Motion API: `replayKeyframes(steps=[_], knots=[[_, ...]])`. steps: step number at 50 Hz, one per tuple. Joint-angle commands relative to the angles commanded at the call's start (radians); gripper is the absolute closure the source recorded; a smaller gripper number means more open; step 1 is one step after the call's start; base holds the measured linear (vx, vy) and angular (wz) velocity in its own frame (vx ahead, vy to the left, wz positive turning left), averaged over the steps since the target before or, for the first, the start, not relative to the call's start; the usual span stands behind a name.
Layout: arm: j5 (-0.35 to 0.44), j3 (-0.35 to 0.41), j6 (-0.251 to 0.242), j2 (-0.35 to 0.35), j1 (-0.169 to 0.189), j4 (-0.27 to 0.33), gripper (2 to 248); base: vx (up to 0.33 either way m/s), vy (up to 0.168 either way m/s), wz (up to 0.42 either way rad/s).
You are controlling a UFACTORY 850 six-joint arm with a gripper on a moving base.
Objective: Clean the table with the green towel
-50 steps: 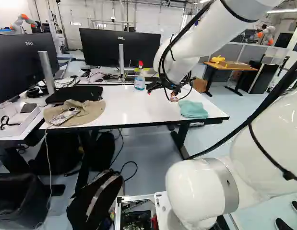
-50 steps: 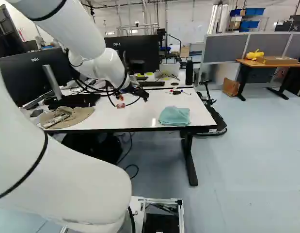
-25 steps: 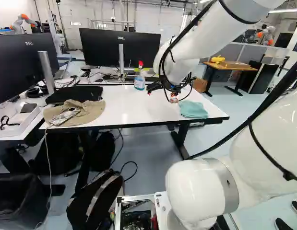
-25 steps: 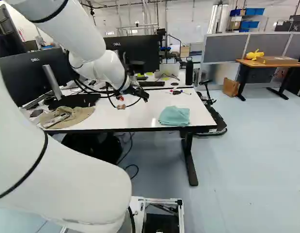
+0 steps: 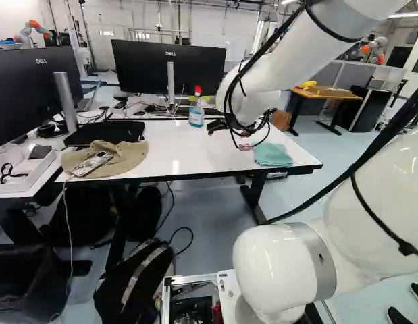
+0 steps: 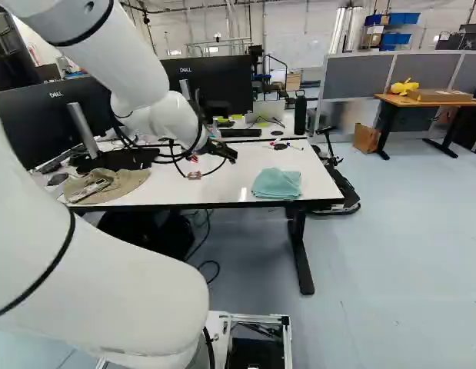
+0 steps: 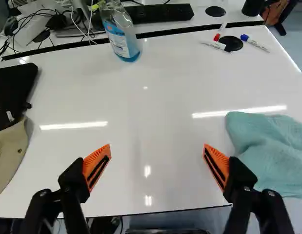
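Observation:
My gripper [image 6: 226,151] hangs above the white table [image 6: 222,181] in the right base view. Seen from the wrist, the gripper [image 7: 156,147] is open, its orange-padded fingers wide apart with only bare tabletop beneath and between them. The green towel [image 7: 270,151] lies crumpled on the table, beyond one finger and partly behind it. That same towel [image 5: 272,154] rests near the table's right end in the left base view, apart from the gripper.
A spray bottle [image 7: 122,39] stands at the table's far edge, near a monitor [image 5: 144,71]. Markers [image 7: 216,45] lie by a black disc. A beige hat [image 5: 121,158] with something on it and a black laptop-like item [image 5: 107,133] occupy the other end. Another robot [image 5: 33,30] stands far back.
My arm has shifted slightly, and its wrist has turned a little above the table. The gripper remains open. Towel and base have stayed in place.

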State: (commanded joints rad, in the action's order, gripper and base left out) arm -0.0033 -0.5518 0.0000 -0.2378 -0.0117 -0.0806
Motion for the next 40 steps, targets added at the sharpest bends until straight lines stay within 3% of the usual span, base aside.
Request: replayKeyframes(steps=[40], knots=[[0.328,0.174,0.000,-0.016,0.004,0.030,3,0.000,0.000,0.000]])
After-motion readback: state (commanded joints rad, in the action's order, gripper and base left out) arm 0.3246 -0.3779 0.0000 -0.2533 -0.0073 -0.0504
